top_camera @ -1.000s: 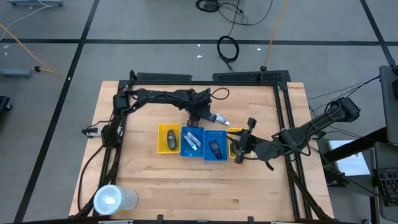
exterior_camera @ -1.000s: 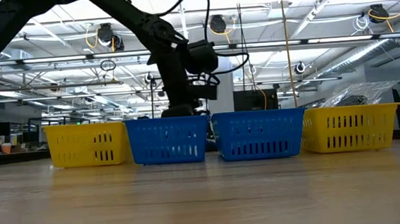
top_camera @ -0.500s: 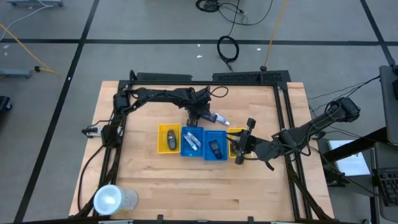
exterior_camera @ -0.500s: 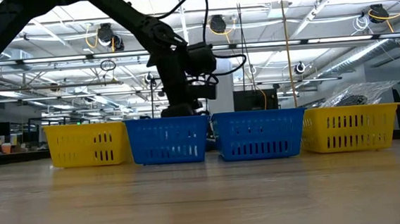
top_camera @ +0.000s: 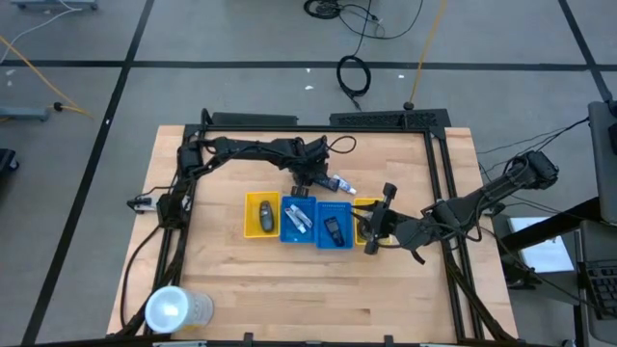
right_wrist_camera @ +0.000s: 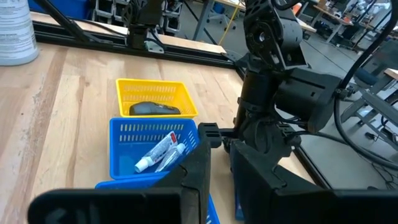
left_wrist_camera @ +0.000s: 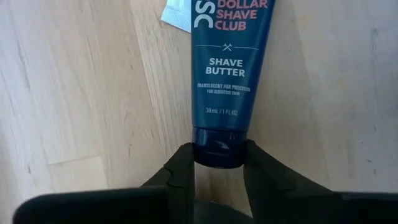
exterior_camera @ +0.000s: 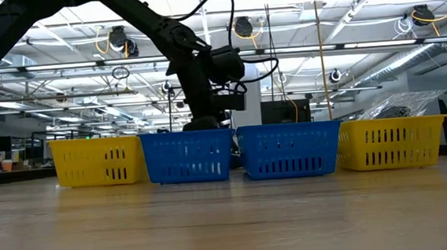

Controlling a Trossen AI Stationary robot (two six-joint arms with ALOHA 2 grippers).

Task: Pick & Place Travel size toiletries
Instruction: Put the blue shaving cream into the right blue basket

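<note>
Clamping the dark cap of a navy shave-butter tube (left_wrist_camera: 228,74) lying on the wooden worktop (top_camera: 231,280): left tool (left_wrist_camera: 217,163), hidden overhead. Parked beside yellow tray (top_camera: 366,224): right tool (top_camera: 371,229), fingers narrowly apart.

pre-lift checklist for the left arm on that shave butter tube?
1. Left gripper lined up on the tube's cap end: ok, a finger on either side of the dark cap.
2. Grip closed firmly on the shave butter tube: cannot tell; fingers at the cap, clamp not confirmed.
3. Tube flat on the table, behind the trays: ok.
4. Room in the blue tray: ok, two white tubes inside, space left.
5. Right gripper clear of the left arm: ok, parked by the right-hand yellow tray.
</note>
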